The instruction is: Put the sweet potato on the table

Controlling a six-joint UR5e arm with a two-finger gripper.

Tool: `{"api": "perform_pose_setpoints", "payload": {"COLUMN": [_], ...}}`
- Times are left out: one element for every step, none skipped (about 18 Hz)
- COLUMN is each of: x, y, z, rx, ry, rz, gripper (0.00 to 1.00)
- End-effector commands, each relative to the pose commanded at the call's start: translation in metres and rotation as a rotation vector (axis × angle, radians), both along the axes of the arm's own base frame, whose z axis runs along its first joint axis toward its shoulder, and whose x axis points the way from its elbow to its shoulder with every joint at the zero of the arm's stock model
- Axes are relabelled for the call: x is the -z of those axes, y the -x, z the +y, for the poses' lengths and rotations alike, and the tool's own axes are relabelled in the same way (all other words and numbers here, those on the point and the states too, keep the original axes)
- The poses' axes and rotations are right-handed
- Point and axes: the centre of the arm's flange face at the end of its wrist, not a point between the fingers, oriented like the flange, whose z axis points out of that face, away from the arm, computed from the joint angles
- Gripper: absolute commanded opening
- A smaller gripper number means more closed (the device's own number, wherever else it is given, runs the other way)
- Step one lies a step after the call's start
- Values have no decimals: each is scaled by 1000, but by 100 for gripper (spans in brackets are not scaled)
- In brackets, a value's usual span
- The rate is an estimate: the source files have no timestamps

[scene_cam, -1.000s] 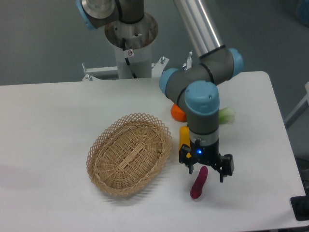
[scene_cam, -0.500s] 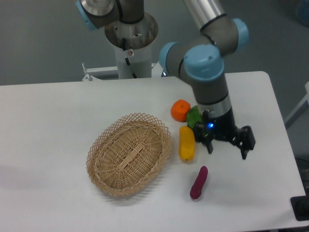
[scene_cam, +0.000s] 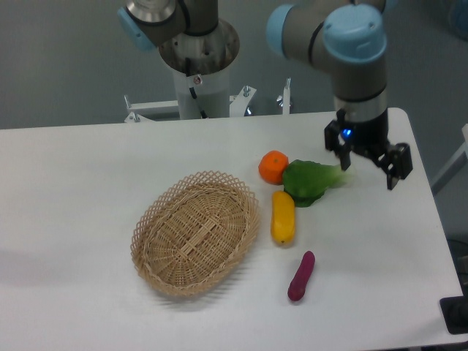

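Note:
The sweet potato, a small slender magenta-purple piece, lies flat on the white table near its front edge, right of the basket. Nothing touches it. My gripper hangs well above and to the upper right of it, near the table's right side, with both fingers spread apart and nothing between them.
An oval wicker basket with nothing in it sits left of centre. A yellow oblong vegetable, a round orange fruit and a green leafy vegetable lie between the basket and the gripper. The robot's base column stands behind the table.
The gripper has risen and swung from just above the sweet potato to the upper right, uncovering the green vegetable. The sweet potato has stayed where it lay.

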Motion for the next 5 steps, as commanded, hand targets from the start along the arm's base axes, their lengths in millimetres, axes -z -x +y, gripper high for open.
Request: {"api": "perform_pose_setpoints", "payload": {"x": [-2, -3, -2, -3, -2], "y": [4, 4, 4, 4, 5], "z": [-8, -14, -17, -18, -18], "rx": [23, 41, 42, 42, 42], "ry": [-2, -4, -7, -7, -7], "rz": [-5, -10, -14, -12, -14], "gripper": [100, 100, 100, 100, 100]}}
